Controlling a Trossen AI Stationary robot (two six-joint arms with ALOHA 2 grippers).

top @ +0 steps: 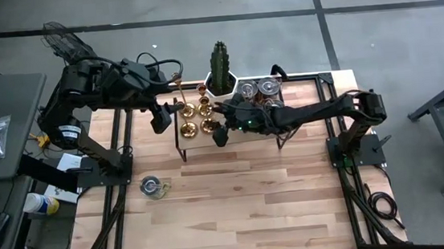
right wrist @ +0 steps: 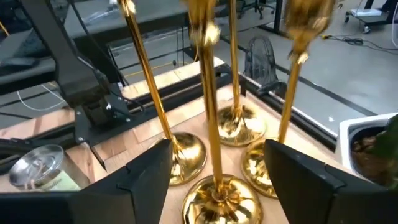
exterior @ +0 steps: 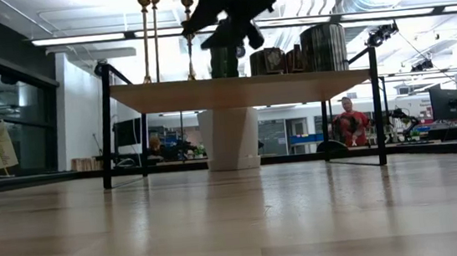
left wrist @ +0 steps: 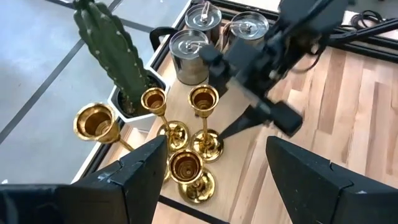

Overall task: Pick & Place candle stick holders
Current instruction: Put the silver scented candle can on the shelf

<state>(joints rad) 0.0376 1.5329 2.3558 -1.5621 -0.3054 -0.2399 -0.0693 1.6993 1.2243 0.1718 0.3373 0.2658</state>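
Seen from above, four candle stick holders (top: 194,116) were clustered on a small raised shelf (top: 199,141) at the table's twelve o'clock, just beside a potted cactus (top: 219,64). The right gripper (top: 220,134) was placed at their three o'clock, its fingers largely hidden under the arm; the left gripper (top: 159,119) hung at their nine o'clock. A lone tin (top: 151,185) lay on the table at seven o'clock.

In the low view, the holders' stems showed, the frame cutting off their tops.

In the left wrist view, the left fingers (left wrist: 314,174) were spread wide, nothing between them.

In the right wrist view, the right fingers (right wrist: 298,168) stood apart around one gold stem, not touching it; its top was blurred.
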